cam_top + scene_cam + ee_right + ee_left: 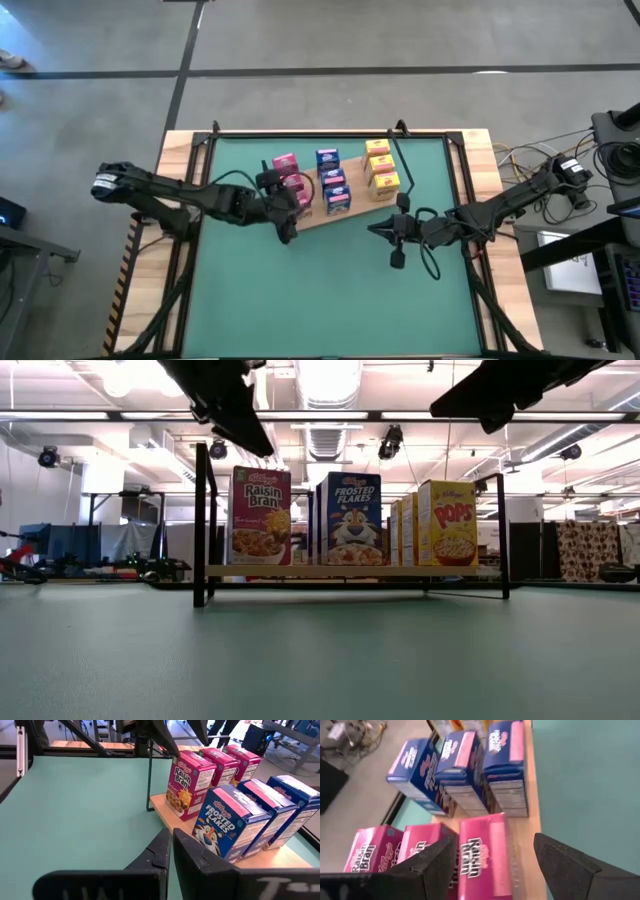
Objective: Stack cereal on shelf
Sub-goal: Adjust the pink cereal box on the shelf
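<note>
Pink boxes (288, 178), blue boxes (332, 182) and yellow boxes (381, 168) stand on a light-brown shelf (312, 215) over a green mat (330, 290).

The high view looked straight down on the whole table (180, 150) from well above. The low view sat at mat height, facing level across to the shelf (340, 571) and the room behind. The left wrist view looked down, very near, on the pink boxes (482, 855) and blue boxes (505, 765). The right wrist view faced the same boxes from the side, near. All four shared the shelf.
</note>
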Motion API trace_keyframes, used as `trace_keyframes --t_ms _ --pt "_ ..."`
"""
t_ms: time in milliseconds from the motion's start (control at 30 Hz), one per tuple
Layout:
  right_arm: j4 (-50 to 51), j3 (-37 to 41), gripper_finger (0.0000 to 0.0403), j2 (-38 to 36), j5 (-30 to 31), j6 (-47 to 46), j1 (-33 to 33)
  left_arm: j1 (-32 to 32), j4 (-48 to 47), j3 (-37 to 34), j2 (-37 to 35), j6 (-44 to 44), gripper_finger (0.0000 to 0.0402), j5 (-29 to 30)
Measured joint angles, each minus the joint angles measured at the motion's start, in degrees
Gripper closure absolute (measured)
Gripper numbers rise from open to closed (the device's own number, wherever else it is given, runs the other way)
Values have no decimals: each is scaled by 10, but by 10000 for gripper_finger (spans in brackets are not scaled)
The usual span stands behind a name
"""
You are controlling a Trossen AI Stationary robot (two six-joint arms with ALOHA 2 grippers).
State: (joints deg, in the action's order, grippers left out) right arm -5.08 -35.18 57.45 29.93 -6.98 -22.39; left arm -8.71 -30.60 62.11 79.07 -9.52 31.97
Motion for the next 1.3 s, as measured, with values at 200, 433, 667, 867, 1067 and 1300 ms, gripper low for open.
trace_keyframes --t_ms 200,433,667,867,1067,1300 --pt "1 0 390 0 0 1 0 25 -1 0 0 0 153 -28" --pt "1 0 390 0 0 1 0 35 -4 -5 4 0 153 -41" --pt "1 0 390 0 0 2 0 45 -4 -10 17 0 153 -42" --pt "1 0 390 0 0 2 0 47 -4 -10 30 0 153 -43" --pt "1 0 390 1 0 4 0 47 -5 -10 37 0 163 -90" --pt "1 0 390 1 0 5 0 47 -8 -10 37 6 192 -90"
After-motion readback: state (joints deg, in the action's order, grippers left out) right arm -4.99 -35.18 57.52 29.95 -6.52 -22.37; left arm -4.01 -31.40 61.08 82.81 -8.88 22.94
